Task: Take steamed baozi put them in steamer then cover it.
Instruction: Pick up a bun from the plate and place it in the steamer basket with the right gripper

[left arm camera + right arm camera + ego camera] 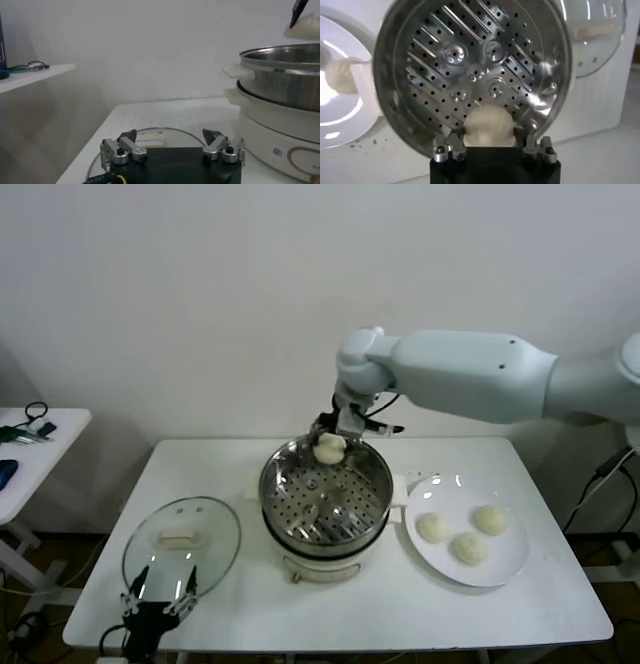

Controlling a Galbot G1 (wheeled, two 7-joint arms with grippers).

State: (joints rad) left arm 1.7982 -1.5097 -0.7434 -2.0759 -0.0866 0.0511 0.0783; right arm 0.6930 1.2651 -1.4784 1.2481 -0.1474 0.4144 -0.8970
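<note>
My right gripper [331,446] is shut on one cream-white baozi [329,449] and holds it over the far rim of the steel steamer [290,469], which sits on its white cooker base. In the right wrist view the bun [489,126] sits between the fingers, above the empty perforated bottom [470,65]. Three more baozi [433,527] [468,548] [490,518] lie on the white plate [508,564] to the right. The glass cover [183,541] with its cream handle lies flat on the table left of the steamer. My left gripper [160,601] is open and empty at the cover's near edge.
The white table [400,609] carries everything. A white side table [40,439] with cables stands at the far left. In the left wrist view the steamer and cooker base [280,100] rise beside the cover [165,135].
</note>
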